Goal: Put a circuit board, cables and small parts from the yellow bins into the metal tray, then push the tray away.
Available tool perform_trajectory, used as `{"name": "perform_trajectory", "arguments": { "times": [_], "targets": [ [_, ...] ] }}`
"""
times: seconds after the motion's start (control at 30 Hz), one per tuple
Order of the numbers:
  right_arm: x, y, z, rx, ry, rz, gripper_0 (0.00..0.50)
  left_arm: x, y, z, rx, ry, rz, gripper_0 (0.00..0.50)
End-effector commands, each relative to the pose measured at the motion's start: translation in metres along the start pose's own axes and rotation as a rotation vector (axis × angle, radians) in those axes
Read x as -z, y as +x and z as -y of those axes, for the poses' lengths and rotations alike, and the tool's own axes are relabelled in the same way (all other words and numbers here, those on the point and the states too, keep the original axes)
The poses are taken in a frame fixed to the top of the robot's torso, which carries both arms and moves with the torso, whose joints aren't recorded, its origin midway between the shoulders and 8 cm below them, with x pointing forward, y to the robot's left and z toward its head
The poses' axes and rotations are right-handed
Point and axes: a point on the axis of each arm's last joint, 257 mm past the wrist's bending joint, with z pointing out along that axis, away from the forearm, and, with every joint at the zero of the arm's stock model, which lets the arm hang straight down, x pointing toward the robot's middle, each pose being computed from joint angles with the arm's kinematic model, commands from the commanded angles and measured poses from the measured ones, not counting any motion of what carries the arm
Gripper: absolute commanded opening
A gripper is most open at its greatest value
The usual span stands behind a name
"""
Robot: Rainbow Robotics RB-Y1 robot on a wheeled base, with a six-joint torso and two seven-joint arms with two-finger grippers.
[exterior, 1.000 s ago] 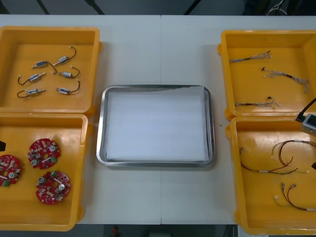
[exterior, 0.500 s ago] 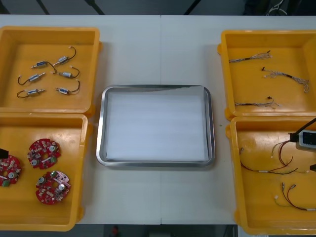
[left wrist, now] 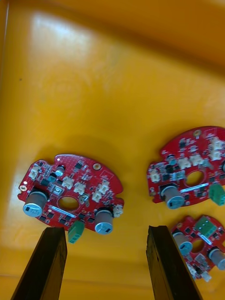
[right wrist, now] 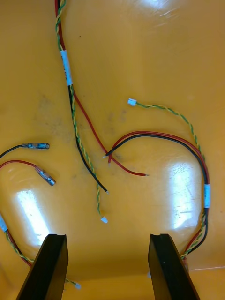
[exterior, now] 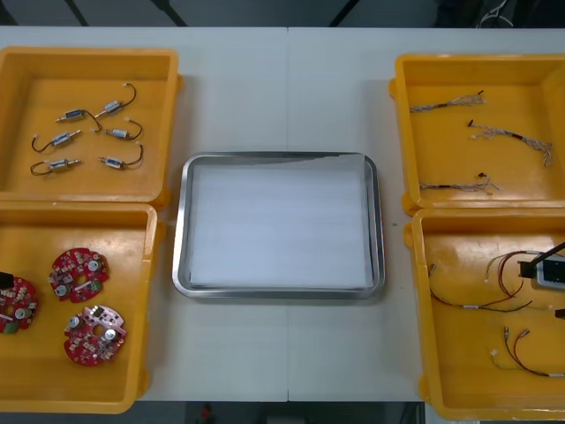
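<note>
The left gripper [left wrist: 106, 234] is held over the near-left yellow plastic bin [exterior: 79, 214]. Its black fingers [left wrist: 47, 262] are set wide apart, and nothing is gripped between them. Three round red circuit boards [left wrist: 70, 197] are laid flat on that bin's floor. One is seen just beyond the fingertips, roughly in line with the gap. The other two lie close together, off to the side past one finger.

The right gripper [right wrist: 107, 236] is held over the near-right yellow plastic bin [exterior: 494, 217], at the right edge of the front view. Its fingers are likewise spread wide and hold nothing. Red and yellow cables [right wrist: 75, 122], some with black strands, are strewn loosely on the bin floor under it. One looped cable passes just beside a finger.

The rectangular metal tray [exterior: 179, 238], white inside, is set on the light bench [exterior: 282, 88] between the bins. Small metal parts [exterior: 88, 137] with curved wire leads are scattered in the far-left yellow bin [exterior: 88, 55]. Thin twisted pale cables [exterior: 446, 104] are laid in the far-right yellow bin [exterior: 477, 60].
</note>
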Motion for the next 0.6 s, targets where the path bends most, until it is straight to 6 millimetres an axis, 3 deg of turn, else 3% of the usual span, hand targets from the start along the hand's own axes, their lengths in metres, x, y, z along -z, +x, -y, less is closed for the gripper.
{"name": "perform_trajectory", "arguments": {
  "times": [0.03,0.6],
  "targets": [
    [0.01,0.019,0.0,0.019,0.014,-0.051,0.5,-0.01,0.011,-0.009,-0.069,-0.016,-0.019,0.5],
    [0.007,0.039,-0.038,0.122,0.036,-0.164,0.5,-0.032,0.034,0.0,-0.08,-0.021,-0.067,0.5]
  ]
}}
